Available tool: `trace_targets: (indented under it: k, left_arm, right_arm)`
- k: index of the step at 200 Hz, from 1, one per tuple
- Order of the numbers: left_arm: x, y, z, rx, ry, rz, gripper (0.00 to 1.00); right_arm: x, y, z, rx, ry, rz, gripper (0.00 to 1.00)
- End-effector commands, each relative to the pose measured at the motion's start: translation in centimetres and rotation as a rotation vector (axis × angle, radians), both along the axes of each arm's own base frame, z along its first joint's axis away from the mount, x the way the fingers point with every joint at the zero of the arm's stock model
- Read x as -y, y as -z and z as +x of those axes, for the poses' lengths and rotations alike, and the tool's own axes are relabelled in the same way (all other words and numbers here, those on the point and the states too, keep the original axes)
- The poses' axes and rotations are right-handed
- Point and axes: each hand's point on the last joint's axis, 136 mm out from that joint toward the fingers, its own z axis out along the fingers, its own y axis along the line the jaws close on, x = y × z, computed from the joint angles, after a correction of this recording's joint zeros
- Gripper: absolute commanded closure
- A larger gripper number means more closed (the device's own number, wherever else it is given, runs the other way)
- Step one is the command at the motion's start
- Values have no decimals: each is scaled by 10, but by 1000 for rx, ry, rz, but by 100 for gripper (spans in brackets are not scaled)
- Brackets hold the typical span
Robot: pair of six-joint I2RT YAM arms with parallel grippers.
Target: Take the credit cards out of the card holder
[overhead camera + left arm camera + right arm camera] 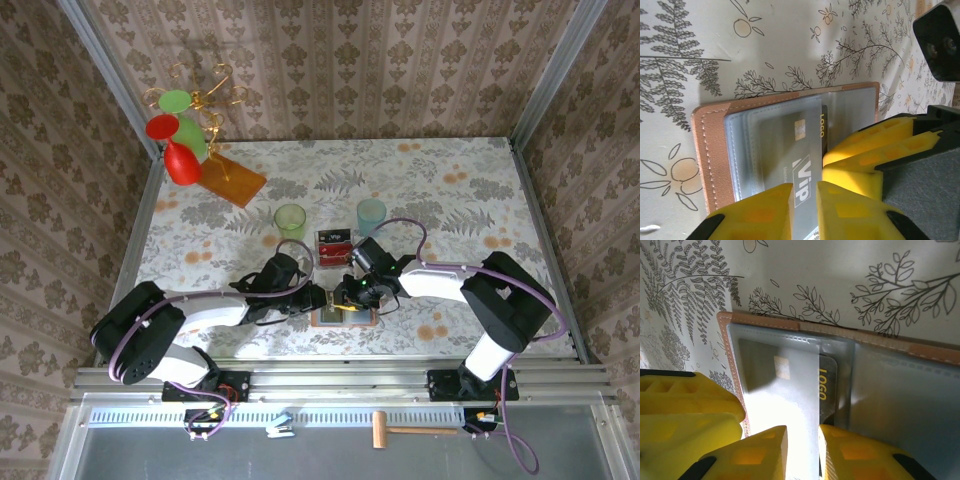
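To us the top view looks bright and even, with soft shadows of the arms [200, 310] falling toward 6 o'clock. In the right wrist view we see strong white glare on the card holder [865, 385] at 7 o'clock. In both wrist views the near yellow fingers [760, 210] [865, 455] are blurred, while the table [790, 40] is sharp.

both arms were white shells with black joints: left arm [185, 312], right arm [445, 282]. purple cables [405, 224] ran looped along each. fingers [760, 212] were yellow ribbed plastic on black carriers. bases [215, 385] were black.
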Motion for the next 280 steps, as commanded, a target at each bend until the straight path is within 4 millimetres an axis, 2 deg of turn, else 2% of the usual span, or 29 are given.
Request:
trace_targets:
  k: [1, 122, 215, 255, 280]
  left_arm:
    - [-3, 4, -2, -16, -3, -2, 80]
    - [-24, 28, -13, -71, -6, 83, 80]
    - [-32, 37, -14, -88, -16, 100, 80]
    - [-30, 31, -12, -79, -18, 86, 80]
    - [-22, 13, -6, -48, -12, 50, 80]
  right_arm:
    - [3, 4, 1, 6, -9, -37, 74]
    - [17, -2, 2, 48, -26, -120, 71]
    - [27, -6, 4, 62, -29, -151, 70]
    - [29, -10, 6, 71, -26, -148, 70]
    - [26, -11, 6, 68, -27, -133, 70]
